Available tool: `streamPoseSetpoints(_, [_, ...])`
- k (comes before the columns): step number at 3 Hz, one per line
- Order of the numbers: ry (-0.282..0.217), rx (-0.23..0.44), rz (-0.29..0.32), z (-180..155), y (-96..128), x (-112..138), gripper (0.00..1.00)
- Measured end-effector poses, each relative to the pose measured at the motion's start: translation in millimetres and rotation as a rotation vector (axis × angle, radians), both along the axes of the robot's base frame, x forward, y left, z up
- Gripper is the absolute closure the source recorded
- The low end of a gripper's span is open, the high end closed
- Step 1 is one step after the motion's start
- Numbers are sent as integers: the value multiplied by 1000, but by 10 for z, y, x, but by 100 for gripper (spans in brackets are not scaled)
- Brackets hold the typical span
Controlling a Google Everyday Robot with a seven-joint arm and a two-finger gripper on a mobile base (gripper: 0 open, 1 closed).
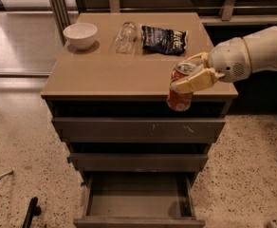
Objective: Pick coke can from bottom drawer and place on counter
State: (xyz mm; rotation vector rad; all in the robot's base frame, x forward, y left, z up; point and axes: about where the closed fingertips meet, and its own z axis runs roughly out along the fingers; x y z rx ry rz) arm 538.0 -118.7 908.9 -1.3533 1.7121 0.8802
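Note:
The gripper (189, 76) comes in from the right on a white arm and is shut on the coke can (180, 98), a red-brown can with a silver top. The can hangs in the air at the front right edge of the tan counter (105, 75), its top above the counter surface and its base in front of the top drawer gap. The bottom drawer (138, 210) stands pulled open below, its flat grey interior bare.
On the counter stand a white bowl (80, 34) at the back left, a clear plastic bottle (124, 36) lying on its side, and a dark chip bag (164, 38). Two shut grey drawers (138, 128) sit above the open one. Speckled floor surrounds the cabinet.

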Motion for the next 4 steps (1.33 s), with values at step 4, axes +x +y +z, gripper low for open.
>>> streamPoseSetpoints(4, [-32,-36,-40,-82,91,1286,100])
